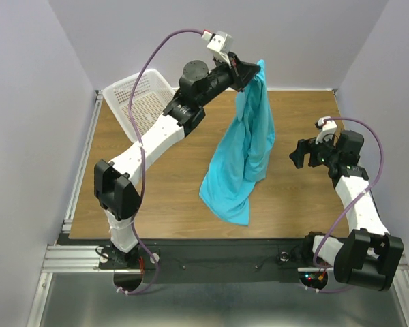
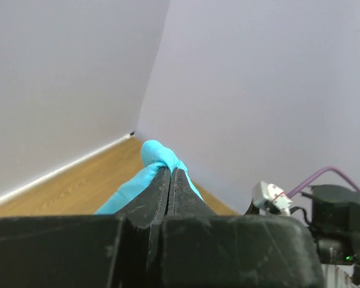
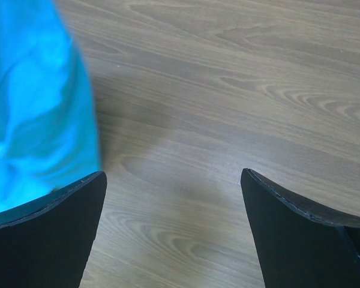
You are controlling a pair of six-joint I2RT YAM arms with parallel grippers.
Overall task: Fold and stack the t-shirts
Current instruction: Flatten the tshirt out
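Observation:
A turquoise t-shirt (image 1: 245,150) hangs in a long drape from high at the back of the table, its lower end resting on the wood. My left gripper (image 1: 253,70) is raised and shut on the shirt's top edge; a bunched bit of cloth (image 2: 158,153) pokes out past its closed fingers (image 2: 145,201). To the right of the shirt my right gripper (image 1: 300,155) hovers over the wood, open and empty. The right wrist view shows the cloth (image 3: 36,102) just left of the left fingertip (image 3: 66,204), with bare wood between the fingers.
A white mesh laundry basket (image 1: 140,99) sits tilted at the table's back left corner. Lilac walls close in the back and both sides. The wooden table (image 1: 170,197) ends at a black strip along the near edge.

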